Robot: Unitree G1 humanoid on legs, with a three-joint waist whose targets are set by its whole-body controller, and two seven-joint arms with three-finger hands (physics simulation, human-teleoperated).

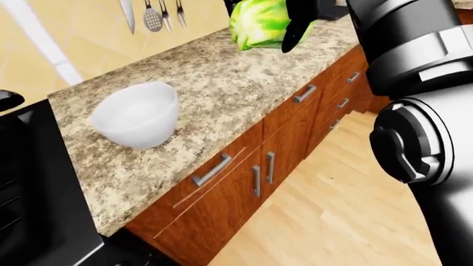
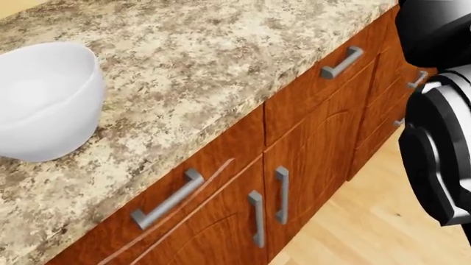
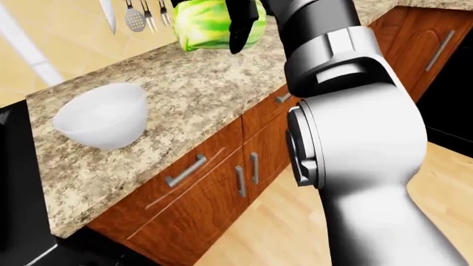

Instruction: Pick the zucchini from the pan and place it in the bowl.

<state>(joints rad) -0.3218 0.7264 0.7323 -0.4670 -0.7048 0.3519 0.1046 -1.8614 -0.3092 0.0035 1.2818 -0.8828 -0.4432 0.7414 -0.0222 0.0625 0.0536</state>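
A white bowl (image 1: 137,113) stands upright on the speckled counter (image 1: 237,83), toward its left end; it also shows in the head view (image 2: 40,99). My right hand (image 1: 290,30) is at the top of the left-eye view, well above and to the right of the bowl. Its black fingers (image 3: 240,27) close round a light green, striped vegetable, the zucchini (image 1: 255,22), held above the counter. The right arm (image 3: 347,138) fills the right side of all views. The pan is not visible. My left hand is not in view.
A black stove (image 1: 29,194) adjoins the counter's left end. Kitchen utensils (image 1: 151,16) hang on the wall above. Wooden cabinet doors and drawers with metal handles (image 2: 165,201) run below the counter. A light wood floor (image 1: 325,210) lies at the lower right.
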